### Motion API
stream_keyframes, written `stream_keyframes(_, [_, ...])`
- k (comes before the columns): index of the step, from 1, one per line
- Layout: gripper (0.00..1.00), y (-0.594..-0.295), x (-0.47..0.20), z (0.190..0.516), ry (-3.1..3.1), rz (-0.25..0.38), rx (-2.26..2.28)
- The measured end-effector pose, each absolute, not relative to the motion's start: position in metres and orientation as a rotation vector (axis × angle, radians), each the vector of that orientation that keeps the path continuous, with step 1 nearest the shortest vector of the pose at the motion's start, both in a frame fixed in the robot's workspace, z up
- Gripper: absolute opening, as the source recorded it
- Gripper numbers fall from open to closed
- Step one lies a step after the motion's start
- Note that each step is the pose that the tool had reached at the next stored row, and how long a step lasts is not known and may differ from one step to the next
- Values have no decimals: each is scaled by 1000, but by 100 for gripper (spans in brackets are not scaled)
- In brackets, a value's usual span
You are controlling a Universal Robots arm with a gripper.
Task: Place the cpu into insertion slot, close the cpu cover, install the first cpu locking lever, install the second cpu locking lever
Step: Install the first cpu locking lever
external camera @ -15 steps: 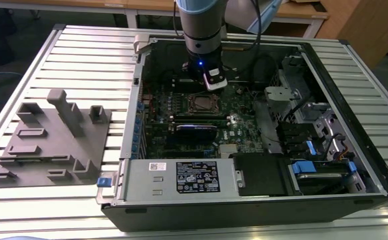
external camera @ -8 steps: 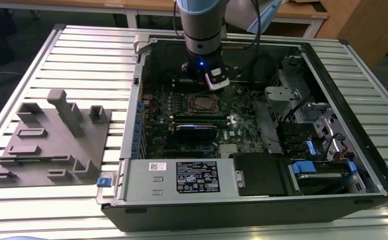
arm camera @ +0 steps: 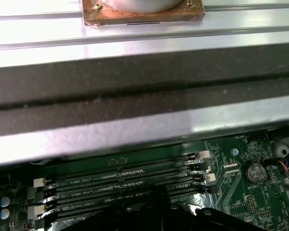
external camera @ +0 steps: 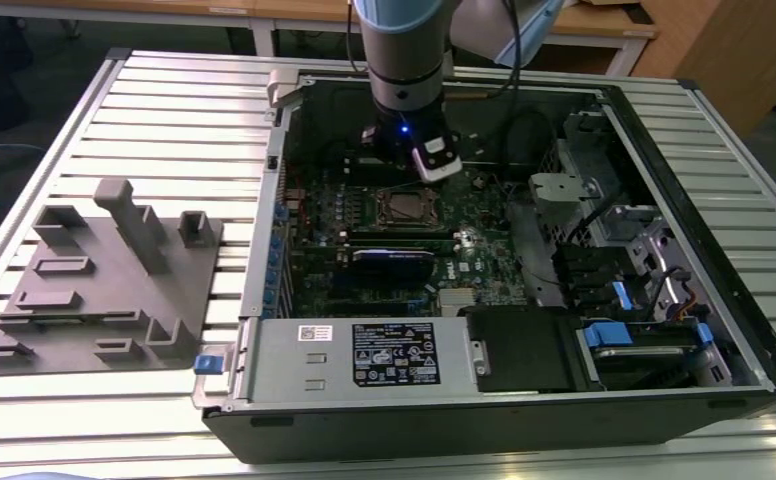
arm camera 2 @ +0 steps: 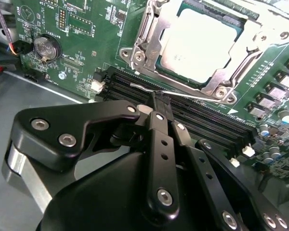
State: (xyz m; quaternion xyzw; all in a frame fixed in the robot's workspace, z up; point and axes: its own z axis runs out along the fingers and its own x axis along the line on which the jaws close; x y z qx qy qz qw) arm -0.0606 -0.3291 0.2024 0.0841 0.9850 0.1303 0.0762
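Sets clenched black gripper (arm camera 2: 160,99) at thin silver wire locking lever (arm camera 2: 192,94); best swept down steadily, clear of silver-grey square cpu (arm camera 2: 197,43).

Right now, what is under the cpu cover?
In the second wrist view, the cpu shows its dull silver top through the central cutout of the cpu cover, lying flat. The frame covers the cpu's edges, and whatever lies beneath the cpu is hidden.
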Motion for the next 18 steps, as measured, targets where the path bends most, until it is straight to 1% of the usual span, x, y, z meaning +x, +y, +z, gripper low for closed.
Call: stream_keyframes(18, [11,-331,-61,198,2924,384,242])
